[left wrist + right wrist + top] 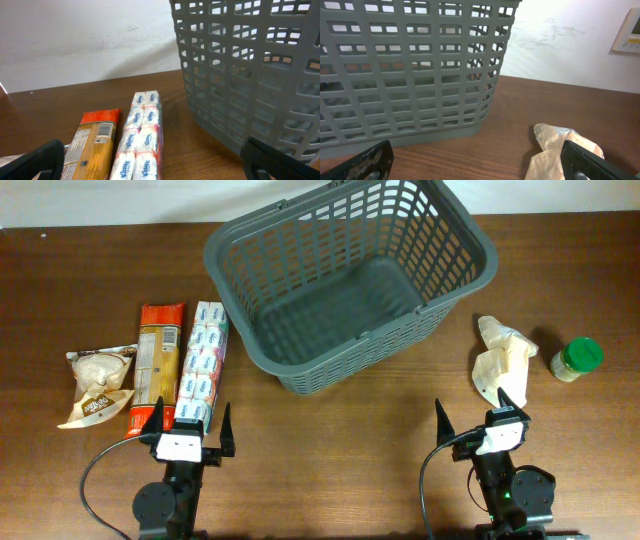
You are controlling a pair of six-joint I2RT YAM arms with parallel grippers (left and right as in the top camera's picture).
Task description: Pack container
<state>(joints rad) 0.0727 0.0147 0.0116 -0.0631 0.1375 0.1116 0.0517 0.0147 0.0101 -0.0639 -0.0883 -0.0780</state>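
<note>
Left gripper (191,420): jaws spread wide, nothing between them, low over the brown wooden table (330,440). Right gripper (472,412): same, wide and empty. We judge both are parked spread to be ready for a first grab.

Just ahead of the left fingers lies a long strip of white pink-printed tissue packs (203,360). Touching its left side is an orange flat pasta packet (155,365), then a clear bag of beige contents with a brown label (98,385).

At the right gripper's right finger sits a crumpled cream bag (503,360). A small green-lidded jar (577,358) stands further right.

The large dark grey lattice plastic basket (340,305) sits ahead and between both arms, turned diagonally, upright and empty. We judge it is centred so either arm can drop items in; packing has not begun.
</note>
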